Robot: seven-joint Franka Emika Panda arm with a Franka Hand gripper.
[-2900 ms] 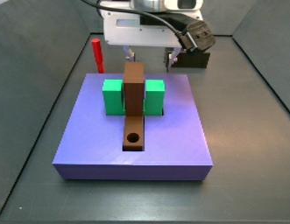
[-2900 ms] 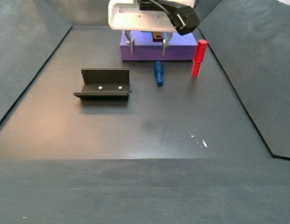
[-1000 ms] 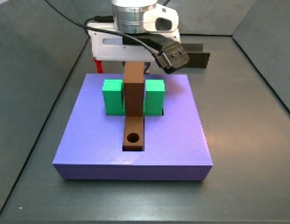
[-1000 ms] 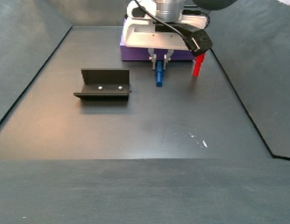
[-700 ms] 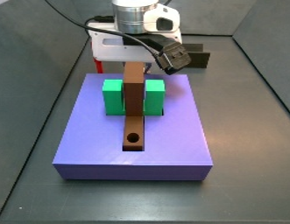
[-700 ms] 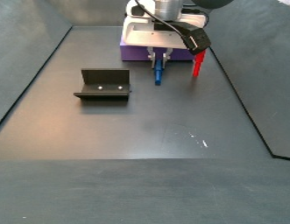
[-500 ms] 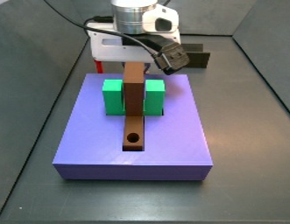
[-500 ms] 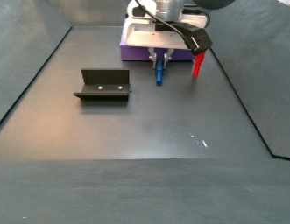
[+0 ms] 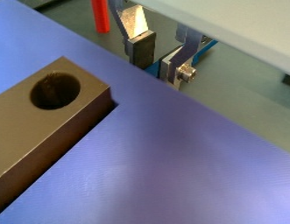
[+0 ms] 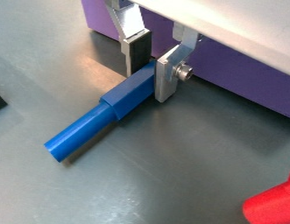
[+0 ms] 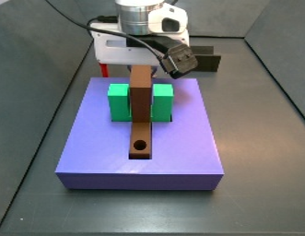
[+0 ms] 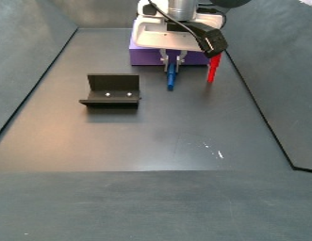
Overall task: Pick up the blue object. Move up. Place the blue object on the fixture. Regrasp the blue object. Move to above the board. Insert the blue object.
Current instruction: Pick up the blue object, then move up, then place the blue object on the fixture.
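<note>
The blue object (image 12: 171, 78) lies flat on the dark floor just in front of the board (image 12: 143, 57). My gripper (image 12: 171, 64) is down at the floor, and its fingers clamp the thicker end of the blue object (image 10: 106, 118). The gripper (image 10: 153, 80) is shut on it, a dark pad on one side and a silver plate on the other. In a wrist view the gripper (image 9: 158, 70) sits just past the board's edge (image 9: 194, 157). The fixture (image 12: 110, 91) stands apart, out on the floor. In a side view the board (image 11: 192, 138) hides the fingers.
A red peg (image 12: 214, 64) stands upright close beside the gripper, also seen as the red peg (image 10: 273, 206). A long brown bar (image 11: 141, 106) with a round hole and green blocks (image 11: 119, 101) sit on the board. Dark walls ring the floor.
Since 2.9 s ago the gripper has come down from above the board's edge to the floor and closed around the blue object. Over the last second the gripper has moved only slightly.
</note>
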